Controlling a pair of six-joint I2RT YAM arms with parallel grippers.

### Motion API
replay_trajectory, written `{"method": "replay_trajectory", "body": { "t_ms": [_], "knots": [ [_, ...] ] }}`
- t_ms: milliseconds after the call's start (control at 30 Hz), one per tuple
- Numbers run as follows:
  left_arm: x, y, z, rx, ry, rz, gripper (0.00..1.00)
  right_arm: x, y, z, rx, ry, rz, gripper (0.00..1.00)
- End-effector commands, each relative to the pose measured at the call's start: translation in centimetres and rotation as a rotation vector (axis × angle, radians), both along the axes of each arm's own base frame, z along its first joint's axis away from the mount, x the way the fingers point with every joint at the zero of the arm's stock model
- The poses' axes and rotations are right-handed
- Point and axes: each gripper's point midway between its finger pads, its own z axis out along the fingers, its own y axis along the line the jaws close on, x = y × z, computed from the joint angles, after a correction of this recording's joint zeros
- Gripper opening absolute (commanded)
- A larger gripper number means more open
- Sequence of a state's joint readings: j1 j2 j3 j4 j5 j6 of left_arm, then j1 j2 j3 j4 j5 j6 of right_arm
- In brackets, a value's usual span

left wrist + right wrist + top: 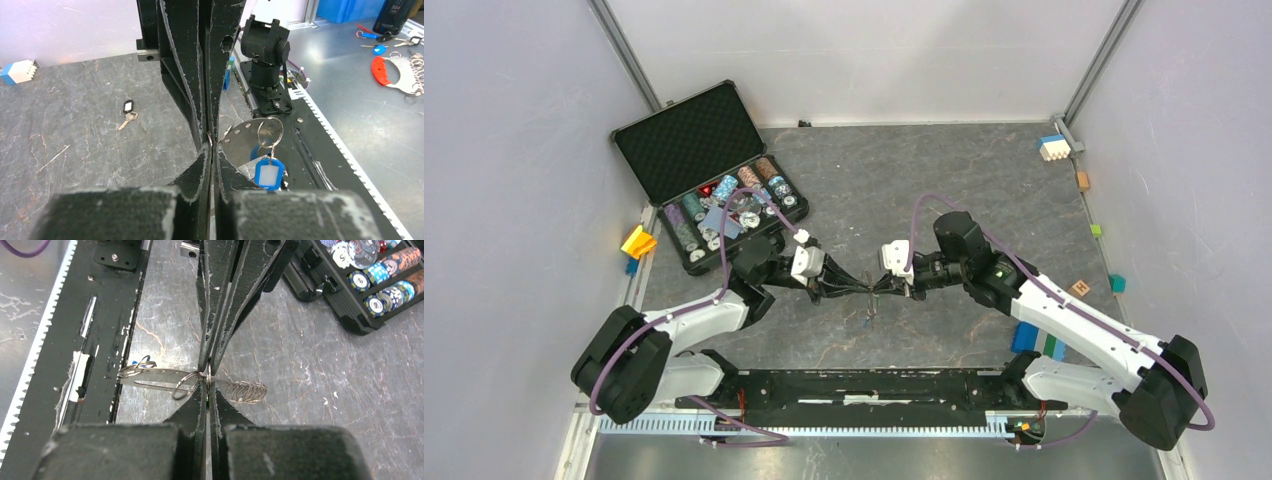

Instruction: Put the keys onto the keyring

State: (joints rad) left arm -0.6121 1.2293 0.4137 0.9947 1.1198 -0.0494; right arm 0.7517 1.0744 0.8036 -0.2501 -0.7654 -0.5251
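Observation:
My left gripper point(849, 291) and right gripper point(886, 291) meet tip to tip above the table's middle, both shut on the keyring point(869, 290). In the right wrist view the right gripper point(207, 375) pinches the keyring point(155, 377), a flat metal loop with a row of small rings point(245, 390). In the left wrist view the left gripper point(210, 145) pinches its edge. The blue-tagged key point(269, 172) hangs from a split ring on the keyring point(245, 140). The black-tagged key point(127, 112) lies loose on the table. The green-tagged key is out of view.
An open black case of poker chips point(714, 180) stands at the back left. A yellow block point(638, 241) lies at the left edge. A blue-and-white block point(1052, 147) sits at the back right. Blue and green blocks point(1036, 343) lie by the right arm. The black base rail point(874, 385) runs along the near edge.

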Motion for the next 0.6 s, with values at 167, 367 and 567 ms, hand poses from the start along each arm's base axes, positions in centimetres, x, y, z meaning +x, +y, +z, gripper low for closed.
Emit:
{"method": "replay_trajectory", "body": {
  "t_ms": [167, 367, 567],
  "knots": [
    [2.1, -0.2, -1.4, 0.121, -0.036, 0.060, 0.30, 1.9, -0.5, 1.6, -0.123, -0.123, -0.087, 0.00],
    [3.0, -0.2, -1.0, 0.151, -0.057, 0.098, 0.42, 2.3, -0.6, 0.4, -0.226, -0.125, -0.117, 0.00],
    [3.5, -0.1, -1.2, 0.184, -0.108, 0.109, 0.48, 2.7, -0.2, 0.1, -0.310, -0.136, -0.133, 0.00]
  ]
}}
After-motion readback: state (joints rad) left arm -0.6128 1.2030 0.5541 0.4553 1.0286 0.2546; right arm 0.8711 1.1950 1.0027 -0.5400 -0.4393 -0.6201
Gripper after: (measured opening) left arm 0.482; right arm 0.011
